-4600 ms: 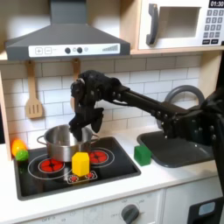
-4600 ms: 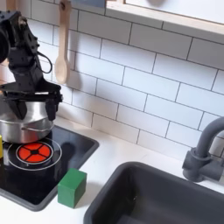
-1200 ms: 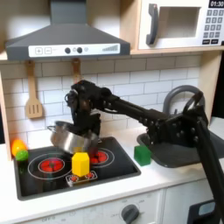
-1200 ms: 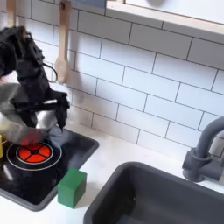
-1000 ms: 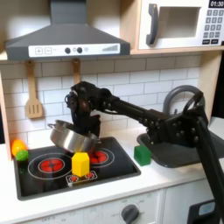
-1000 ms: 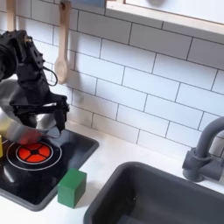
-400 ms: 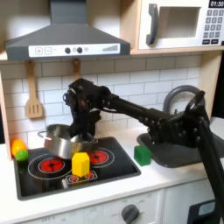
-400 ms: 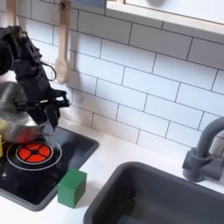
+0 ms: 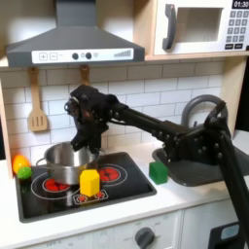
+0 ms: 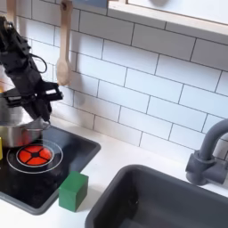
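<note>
1. One arm is all I am running, and its gripper (image 9: 82,142) sits at the right rim of the silver pot (image 9: 60,161) in the first exterior view, clamped onto that rim as far as I can read it.
2. I see the pot resting on the black stovetop (image 9: 131,186), over the back of the left red burner (image 9: 55,183), upright or close to it.
3. From the second exterior view, the gripper (image 10: 34,98) hangs over the pot (image 10: 16,125) near that picture's left edge, with the red burner ring (image 10: 34,157) just in front of it.
4. A yellow block (image 9: 89,182) stands on the stove just in front of the pot in the first exterior view, between the two burners.
5. Some yellow and green toy pieces (image 9: 19,165) lie at the stove's left edge, beside the pot.
6. I spot a green cube (image 9: 159,172) on the counter between the stove and the sink (image 9: 199,167); the second exterior view shows the same cube (image 10: 73,191) at the stove's front corner.
7. Wooden utensils hang on the tiled wall: a spatula (image 9: 37,101) in the first exterior view, a spoon (image 10: 63,55) in the second exterior view.
</note>
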### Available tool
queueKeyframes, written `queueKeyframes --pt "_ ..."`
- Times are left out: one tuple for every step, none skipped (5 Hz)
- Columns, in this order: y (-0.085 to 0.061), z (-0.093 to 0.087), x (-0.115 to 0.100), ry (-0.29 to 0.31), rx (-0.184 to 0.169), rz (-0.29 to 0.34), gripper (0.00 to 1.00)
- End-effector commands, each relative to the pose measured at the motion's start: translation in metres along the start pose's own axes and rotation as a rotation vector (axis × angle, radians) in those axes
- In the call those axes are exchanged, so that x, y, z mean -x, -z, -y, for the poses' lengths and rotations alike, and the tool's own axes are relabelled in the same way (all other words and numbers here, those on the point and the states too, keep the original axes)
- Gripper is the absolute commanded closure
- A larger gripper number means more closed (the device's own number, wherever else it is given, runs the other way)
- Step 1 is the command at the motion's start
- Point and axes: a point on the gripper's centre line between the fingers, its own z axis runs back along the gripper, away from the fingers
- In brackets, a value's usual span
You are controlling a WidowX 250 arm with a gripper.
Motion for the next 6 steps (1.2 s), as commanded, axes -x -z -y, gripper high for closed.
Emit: queueKeyframes --pt "0.001 0.003 0.003 0.003 0.008 -0.011 1.00" --pt "0.002 0.005 0.006 0.015 0.011 -0.016 1.00" --pt "0.003 0.006 0.012 0.023 0.012 -0.025 1.00" --pt "0.000 0.012 0.021 0.039 0.019 -0.033 1.00" --pt "0.003 0.017 0.031 0.060 0.026 -0.051 1.00" --pt "0.001 0.024 0.039 0.079 0.030 -0.058 1.00"
